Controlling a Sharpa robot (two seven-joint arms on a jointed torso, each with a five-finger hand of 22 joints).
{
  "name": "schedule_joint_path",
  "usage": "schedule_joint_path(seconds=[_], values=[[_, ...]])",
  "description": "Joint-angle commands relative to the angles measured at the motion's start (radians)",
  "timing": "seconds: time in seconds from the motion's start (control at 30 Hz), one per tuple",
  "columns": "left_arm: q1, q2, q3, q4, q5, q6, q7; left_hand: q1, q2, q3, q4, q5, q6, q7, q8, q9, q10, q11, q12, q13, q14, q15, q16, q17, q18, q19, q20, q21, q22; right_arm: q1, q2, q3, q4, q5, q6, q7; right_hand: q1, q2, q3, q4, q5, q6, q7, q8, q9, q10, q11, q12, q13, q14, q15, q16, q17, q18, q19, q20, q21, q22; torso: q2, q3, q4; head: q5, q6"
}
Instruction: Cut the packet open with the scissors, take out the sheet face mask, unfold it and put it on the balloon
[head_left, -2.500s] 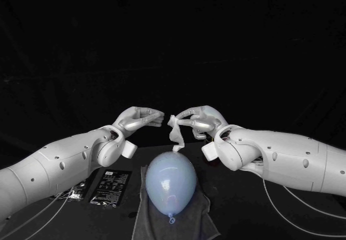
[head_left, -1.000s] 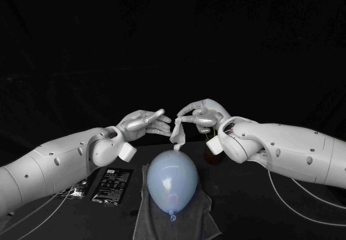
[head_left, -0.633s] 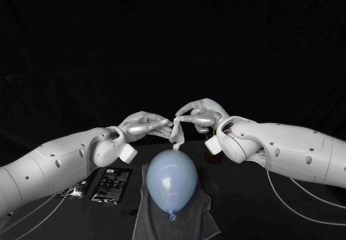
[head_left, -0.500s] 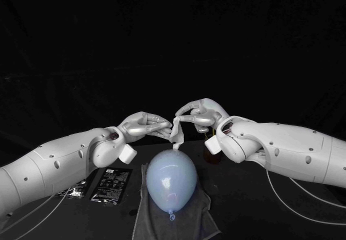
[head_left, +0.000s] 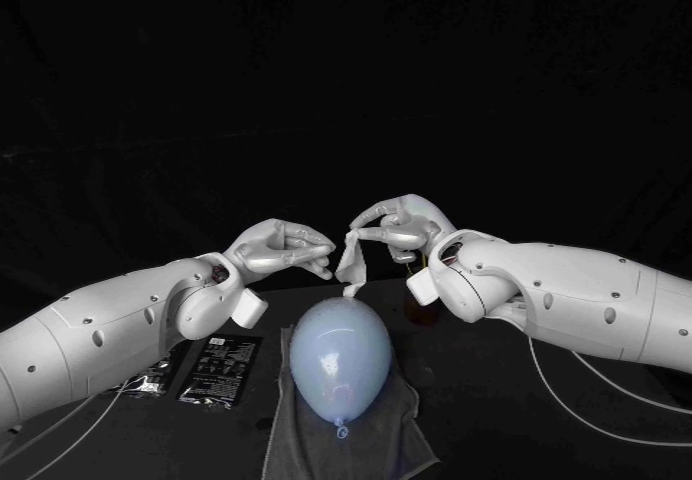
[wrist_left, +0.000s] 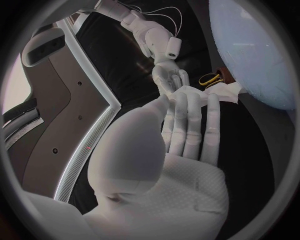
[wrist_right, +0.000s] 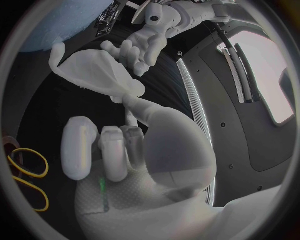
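Where the two arms meet above the bench, shows the sheet face mask as a narrow, crumpled white strip, not unfolded, hanging straight down. Puts its lower tip at the far end of the balloon, touching or just above; cannot tell which. Shows the balloon pale blue and egg-shaped, lying on a dark grey towel, knot toward the robot. Shows a black bench under the towel, a black packet flat on it just left of the balloon, and a black room behind. Has the right robot hand pinching the mask's top between thumb and finger. Has the left robot hand curled, fingertips right beside the strip; cannot tell whether gripping it.
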Motion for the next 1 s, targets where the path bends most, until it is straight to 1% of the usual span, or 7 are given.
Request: schedule_joint_path(seconds=[0.03,0.3,0.43,0.5,0.6,0.83,1.0], values=[[-0.001,-0.009,0.001,0.017,-0.022,-0.071,0.054,0.013,-0.006,0.007,-0.012,0.003,0.008,-0.003,-0.008,-0.002,-0.010,-0.011,0.049,0.039,-0.009,-0.012,0.051,0.032,0.009,0.008,-0.011,0.032,0.019,0.000,0.002,0.001,0.000,-0.008,-0.021,-0.010,-0.013,0.000,0.006,0.001,0.005,0.007,-0.002,0.006,0.002,0.110,0.002,0.004,0.263,0.103,-0.007,0.005,0.264,-0.014,0.025,-0.004,0.002,0.203,0.000,0.0003,0.0000,-0.003,-0.001],[-0.005,-0.040,0.001,0.069,-0.062,-0.158,0.068,0.002,-0.010,0.040,-0.035,0.003,-0.009,-0.002,-0.045,-0.016,-0.072,-0.019,0.230,0.184,0.065,-0.040,0.377,0.213,0.011,0.044,-0.084,0.330,0.204,-0.001,0.003,0.001,0.001,-0.012,-0.036,-0.015,-0.013,0.000,0.006,0.001,0.005,0.007,-0.002,0.006,0.002,0.110,0.002,0.004,0.263,0.103,-0.007,0.005,0.264,-0.014,0.025,-0.004,0.002,0.203,0.000,0.0001,0.0008,-0.007,-0.004],[-0.006,-0.048,0.001,0.100,-0.106,-0.208,0.056,-0.023,-0.015,0.067,-0.028,0.002,-0.011,-0.004,-0.058,-0.017,-0.084,-0.023,0.298,0.238,0.276,-0.049,0.569,0.496,0.012,0.036,-0.121,0.508,0.321,-0.001,0.003,0.001,0.005,-0.013,-0.041,-0.017,-0.013,0.000,0.006,0.001,0.005,0.007,-0.002,0.006,0.002,0.110,0.002,0.004,0.263,0.103,-0.007,0.005,0.264,-0.014,0.025,-0.004,0.002,0.203,0.000,-0.0002,0.0009,-0.007,-0.005],[-0.006,-0.048,0.001,0.108,-0.121,-0.234,0.046,-0.029,-0.018,0.078,-0.026,0.003,-0.020,0.000,-0.067,-0.019,-0.094,-0.022,0.309,0.249,0.388,-0.049,0.654,0.670,-0.011,0.127,-0.135,0.645,0.504,-0.002,0.003,0.001,0.006,-0.014,-0.043,-0.017,-0.014,0.000,0.007,-0.001,0.005,0.007,-0.002,0.007,0.002,0.110,0.002,0.004,0.263,0.103,-0.007,0.005,0.264,-0.013,0.024,-0.004,-0.001,0.202,0.000,-0.0001,0.0008,-0.007,-0.005],[-0.006,-0.048,0.001,0.119,-0.139,-0.275,0.028,-0.041,-0.020,0.087,-0.021,0.002,-0.026,0.002,-0.077,-0.021,-0.093,-0.020,0.327,0.263,0.470,-0.051,0.714,0.809,-0.040,0.230,-0.145,0.783,0.705,-0.002,0.003,0.001,0.009,-0.015,-0.045,-0.018,-0.014,0.000,0.007,-0.001,0.005,0.007,-0.002,0.007,0.002,0.110,0.002,0.004,0.263,0.103,-0.007,0.005,0.264,-0.013,0.024,-0.004,-0.001,0.202,-0.001,0.0005,-0.0003,-0.007,-0.006],[-0.007,-0.043,0.001,0.135,-0.173,-0.340,-0.009,-0.052,-0.025,0.100,-0.024,0.002,-0.013,0.000,-0.082,-0.018,-0.072,-0.024,0.375,0.295,0.528,-0.056,0.752,0.921,-0.081,0.367,-0.151,0.932,0.960,-0.002,0.004,0.001,0.013,-0.017,-0.050,-0.019,-0.014,0.000,0.007,-0.001,0.005,0.007,-0.002,0.007,0.002,0.110,0.002,0.004,0.263,0.103,-0.007,0.005,0.264,-0.013,0.024,-0.004,-0.001,0.202,0.000,0.0014,-0.0001,-0.006,-0.007],[-0.007,-0.035,0.001,0.142,-0.196,-0.377,-0.036,-0.068,-0.032,0.095,-0.018,0.002,-0.009,0.001,-0.084,-0.017,-0.062,-0.023,0.394,0.310,0.545,-0.056,0.763,0.956,-0.089,0.395,-0.152,0.962,1.014,-0.003,0.006,0.001,0.015,-0.018,-0.052,-0.019,-0.014,0.000,0.007,-0.001,0.005,0.007,-0.002,0.007,0.002,0.110,0.002,0.004,0.263,0.103,-0.007,0.005,0.264,-0.013,0.024,-0.004,-0.001,0.202,-0.001,0.0011,0.0000,-0.007,-0.007]])
